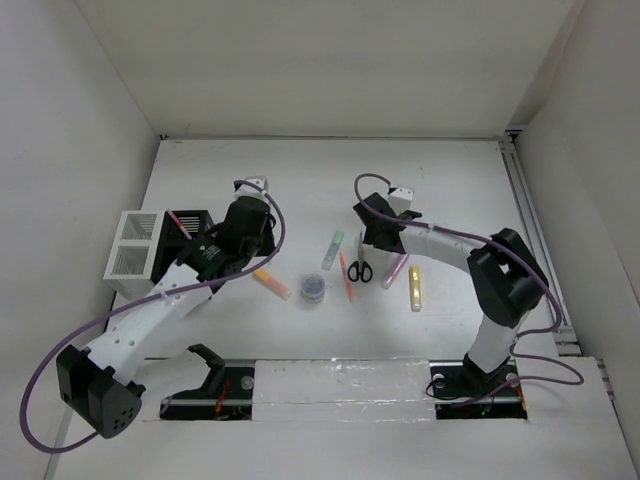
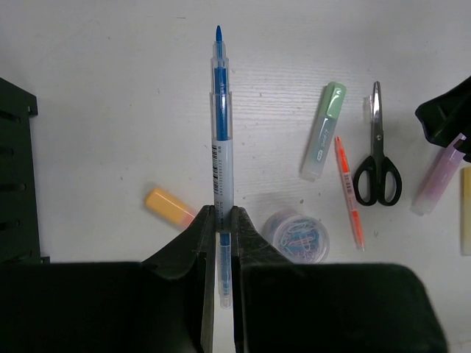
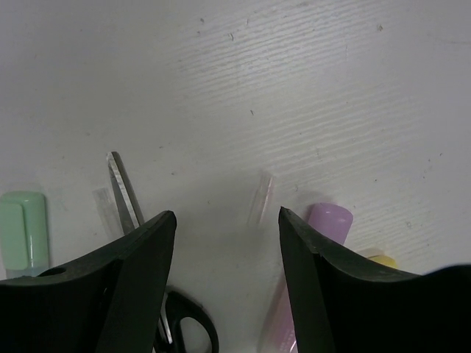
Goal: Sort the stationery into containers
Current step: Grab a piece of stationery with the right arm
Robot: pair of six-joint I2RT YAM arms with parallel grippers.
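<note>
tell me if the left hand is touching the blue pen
Touching. The left wrist view shows the left hand closed on the blue pen, pressing both sides of its barrel with no gap.

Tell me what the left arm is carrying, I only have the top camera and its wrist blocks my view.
Observer: The left wrist view shows the left gripper shut on a blue pen with a clear barrel, its tip pointing away from the fingers.
Operator: And the right one, open or shut?
Observer: The right gripper is open and holds nothing. A small clear piece lies on the table, showing in the gap between its fingers.
Operator: What's in the round tub?
Observer: Coloured paper clips show inside the tub.
</note>
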